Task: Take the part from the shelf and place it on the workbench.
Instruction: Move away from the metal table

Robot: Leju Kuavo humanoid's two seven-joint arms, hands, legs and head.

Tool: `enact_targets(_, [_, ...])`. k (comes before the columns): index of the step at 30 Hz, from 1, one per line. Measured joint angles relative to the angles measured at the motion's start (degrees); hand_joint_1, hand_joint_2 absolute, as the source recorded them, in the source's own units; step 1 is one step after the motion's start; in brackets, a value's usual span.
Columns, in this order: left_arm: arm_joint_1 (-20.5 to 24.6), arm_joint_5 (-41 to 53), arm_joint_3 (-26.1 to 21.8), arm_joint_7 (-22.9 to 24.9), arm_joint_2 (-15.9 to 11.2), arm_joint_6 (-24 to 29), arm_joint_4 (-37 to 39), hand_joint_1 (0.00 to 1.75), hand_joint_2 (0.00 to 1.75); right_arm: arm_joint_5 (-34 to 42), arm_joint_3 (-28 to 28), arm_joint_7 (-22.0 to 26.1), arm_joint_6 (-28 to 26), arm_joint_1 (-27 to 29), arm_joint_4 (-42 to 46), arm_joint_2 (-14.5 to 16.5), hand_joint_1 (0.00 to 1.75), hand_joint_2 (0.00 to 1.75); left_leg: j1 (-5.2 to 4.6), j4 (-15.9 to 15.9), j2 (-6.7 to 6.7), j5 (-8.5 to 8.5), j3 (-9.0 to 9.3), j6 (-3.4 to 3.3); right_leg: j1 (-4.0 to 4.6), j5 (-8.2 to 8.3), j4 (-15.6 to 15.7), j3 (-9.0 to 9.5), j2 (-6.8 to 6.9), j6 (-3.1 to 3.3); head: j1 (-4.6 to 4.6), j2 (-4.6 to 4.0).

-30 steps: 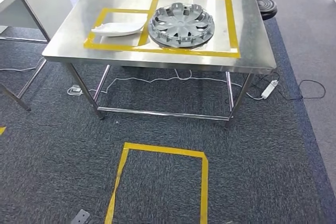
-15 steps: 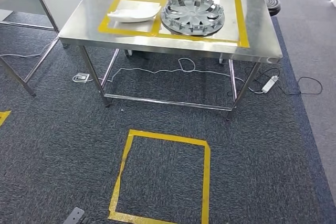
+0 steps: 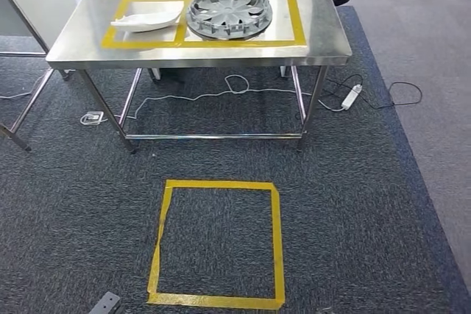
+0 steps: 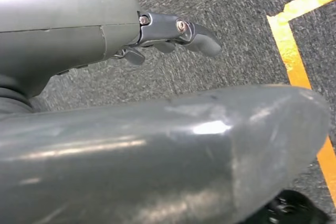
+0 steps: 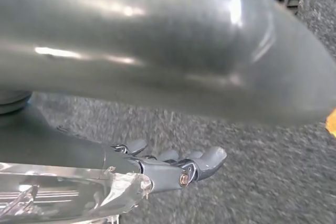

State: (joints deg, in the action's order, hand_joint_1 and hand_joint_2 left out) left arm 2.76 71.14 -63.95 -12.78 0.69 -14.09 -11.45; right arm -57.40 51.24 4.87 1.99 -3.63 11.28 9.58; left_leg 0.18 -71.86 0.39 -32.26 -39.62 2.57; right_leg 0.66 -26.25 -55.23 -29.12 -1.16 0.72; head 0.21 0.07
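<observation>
**Part on the bench, both hands empty**

The left hand (image 4: 99, 45) hangs over dark carpet (image 4: 245, 35). Its fingers (image 4: 198, 38) are stretched out straight, well clear of the thumb, and nothing lies between them. A corner of yellow tape (image 4: 289, 51) runs on the floor just beyond the fingertips.

The right hand (image 5: 118, 166) hangs over the same carpet, fingers (image 5: 206, 161) straight and apart from the thumb, holding nothing. A glossy pale surface beside it is too blurred to name.

Ahead of both hands, the head view shows a tape square (image 3: 219, 184) on the floor. Further out stands the bench (image 3: 322, 34). The white part (image 3: 147, 18) lies on it, far from either hand, inside a taped frame. A hubcap (image 3: 229, 11) lies just beside it in the neighbouring frame. A power strip (image 3: 352, 96) lies on the floor past the bench's right legs.
</observation>
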Motion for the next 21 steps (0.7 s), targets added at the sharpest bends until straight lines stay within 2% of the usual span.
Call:
enact_targets(1, [0.02, 0.0, 0.0, 0.05, -0.03, 0.03, 0.0, 0.0, 0.0, 0.0, 0.09, 0.01, 0.0, 0.03, 0.0, 0.06, 0.0, 0.0, 0.05, -0.24, -0.06, 0.62, 0.24, 0.06, -0.03, 0.15, -0.04, -0.19, -0.58, -0.09, 0.0, 0.0])
enact_targets(2, [0.03, 0.0, 0.0, 0.1, -0.07, 0.05, 0.0, 0.0, 0.0, 0.0, 0.18, 0.01, 0.0, 0.05, 0.0, 0.13, 0.0, 0.0, 0.15, 1.73, -0.17, 2.22, 1.55, 0.11, -0.1, 0.25, -0.14, -0.3, -1.19, -0.2, 0.01, 0.0])
enact_targets(3, [0.04, 0.0, 0.0, 0.13, -0.11, 0.08, 0.0, 0.0, 0.0, 0.0, 0.25, 0.01, 0.0, 0.03, 0.0, 0.19, 0.0, 0.0, 0.34, 5.3, -0.66, 4.23, 3.67, 0.18, -0.17, 0.29, -0.3, -0.4, -1.82, -0.33, 0.0, 0.0])
enact_targets(4, [0.05, 0.0, 0.0, 0.14, -0.15, 0.09, 0.0, 0.0, 0.0, 0.0, 0.28, 0.01, 0.0, -0.04, 0.0, 0.25, 0.0, 0.0, 0.57, 9.22, -1.75, 5.82, 6.02, 0.26, -0.16, 0.25, -0.6, -0.75, -2.46, -0.53, -0.02, 0.0])
enact_targets(5, [0.05, 0.0, 0.0, 0.15, -0.17, 0.1, 0.0, 0.0, 0.0, 0.0, 0.3, 0.01, -0.01, -0.15, 0.0, 0.28, 0.0, 0.0, 0.81, 12.37, -2.83, 6.74, 7.8, 0.24, -0.13, 0.22, -0.97, -1.07, -3.11, -0.76, -0.02, 0.0])
enact_targets(6, [0.08, 0.0, 0.0, 0.25, -0.16, 0.1, 0.0, 0.0, 0.0, 0.0, 0.32, -0.04, -0.05, -0.25, 0.0, 0.31, 0.0, 0.0, 1.01, 14.53, -3.73, 6.85, 8.92, 0.15, -0.08, 0.21, -1.38, -1.5, -3.73, -1.03, -0.04, 0.0])
enact_targets(7, [0.17, 0.0, 0.0, 0.47, -0.14, 0.1, 0.0, 0.0, 0.0, 0.0, 0.33, -0.2, -0.13, -0.32, 0.0, 0.34, 0.0, 0.0, 1.08, 15.34, -4.14, 6.52, 9.23, -0.11, -0.04, 0.29, -1.73, -2.0, -4.31, -1.34, -0.01, 0.0])
enact_targets(8, [0.27, 0.0, 0.0, 0.82, -0.12, 0.08, 0.0, 0.0, 0.0, 0.0, 0.35, -0.49, -0.33, -0.33, 0.0, 0.41, 0.0, 0.0, 1.13, 15.54, -3.81, 6.28, 9.03, -0.47, -0.08, 0.41, -1.94, -2.29, -4.87, -1.61, 0.01, 0.0])
enact_targets(9, [0.38, 0.01, 0.0, 1.35, -0.08, 0.03, 0.0, 0.0, 0.0, 0.01, 0.38, -0.98, -0.62, -0.34, 0.0, 0.56, 0.0, 0.0, 1.2, 15.67, -3.27, 6.14, 8.9, -0.85, -0.1, 0.35, -2.23, -2.72, -4.82, -1.89, 0.0, 0.0])
enact_targets(11, [0.36, 0.14, 0.0, 2.75, -0.03, -0.08, 0.0, 0.0, 0.0, 0.1, 0.43, -2.42, -1.77, -0.86, 0.0, 1.3, 0.0, 0.0, 1.31, 15.68, -1.97, 6.29, 8.69, -1.64, -0.06, -1.37, -4.94, -4.32, -2.61, -2.58, 0.37, 0.0])
enact_targets(13, [0.03, 0.54, 0.0, 4.14, 0.09, -0.26, 0.0, 0.0, 0.0, 0.55, 0.46, -3.84, -3.26, -2.31, 0.0, 2.51, 0.0, 0.0, 1.27, 15.71, -0.32, 6.36, 8.59, -2.06, -0.18, -5.12, -12.15, -7.72, 0.07, -3.24, 0.8, 0.0])
enact_targets(14, [-0.16, 0.87, 0.0, 4.56, 0.26, -0.46, 0.0, 0.0, 0.0, 1.09, 0.51, -4.48, -4.01, -3.16, 0.0, 3.16, 0.0, 0.0, 1.22, 15.7, 0.56, 6.38, 8.55, -2.1, -0.36, -6.71, -16.09, -9.51, 0.49, -3.45, 0.83, 0.0])
enact_targets(15, [-0.29, 1.33, 0.02, 4.74, 0.57, -0.79, 0.0, 0.0, 0.0, 1.9, 0.68, -5.22, -4.82, -3.95, -0.01, 3.8, 0.0, 0.0, 1.19, 15.69, 1.36, 6.39, 8.54, -2.11, -0.52, -7.42, -18.72, -10.64, 0.68, -3.6, 0.81, 0.0])
enact_targets(16, [-0.33, 2.07, 0.11, 4.77, 0.99, -1.2, 0.0, 0.0, 0.0, 2.89, 0.98, -6.26, -5.58, -4.69, -0.01, 4.42, 0.0, 0.0, 1.18, 15.69, 2.06, 6.39, 8.58, -2.11, -0.65, -6.96, -19.13, -10.68, 0.8, -3.68, 0.83, 0.0])
enact_targets(17, [-0.34, 3.17, 0.38, 4.6, 1.53, -1.58, 0.0, 0.0, 0.0, 3.9, 1.38, -7.6, -6.3, -5.42, -0.02, 4.94, 0.0, 0.0, 1.17, 15.69, 2.69, 6.38, 8.68, -2.1, -0.74, -5.44, -17.14, -9.54, 1.0, -3.68, 0.82, 0.0])
enact_targets(18, [-0.34, 4.63, 0.86, 4.19, 2.09, -1.86, 0.0, 0.0, 0.0, 4.77, 1.83, -9.13, -6.84, -6.2, -0.02, 5.41, 0.0, 0.0, 1.17, 15.69, 3.25, 6.37, 8.83, -2.05, -0.77, -3.31, -13.35, -7.48, 1.63, -3.61, 0.84, 0.0])
enact_targets(19, [-0.35, 6.19, 1.62, 3.4, 2.55, -2.01, 0.0, 0.0, 0.0, 5.52, 2.27, -10.52, -7.2, -7.02, -0.02, 5.79, 0.0, 0.0, 1.08, 15.68, 3.75, 6.35, 8.96, -1.93, -0.62, -1.57, -9.09, -5.24, 2.97, -3.53, 0.85, 0.0])
enact_targets(20, [-0.39, 7.37, 2.51, 2.05, 2.95, -2.13, 0.01, 0.0, 0.0, 6.24, 2.67, -11.37, -7.47, -7.89, -0.02, 6.14, 0.0, 0.0, 0.92, 15.6, 4.19, 6.33, 9.02, -1.71, -0.43, -0.41, -5.57, -3.46, 4.19, -3.3, 0.88, 0.0])
enact_targets(21, [-0.4, 8.06, 3.33, 0.25, 3.26, -2.32, 0.03, 0.0, 0.0, 7.03, 3.09, -11.58, -7.67, -8.64, -0.02, 6.43, 0.0, 0.0, 0.73, 15.53, 4.64, 6.36, 9.01, -1.45, -0.24, 0.07, -3.49, -2.53, 5.17, -3.05, 0.84, 0.0])
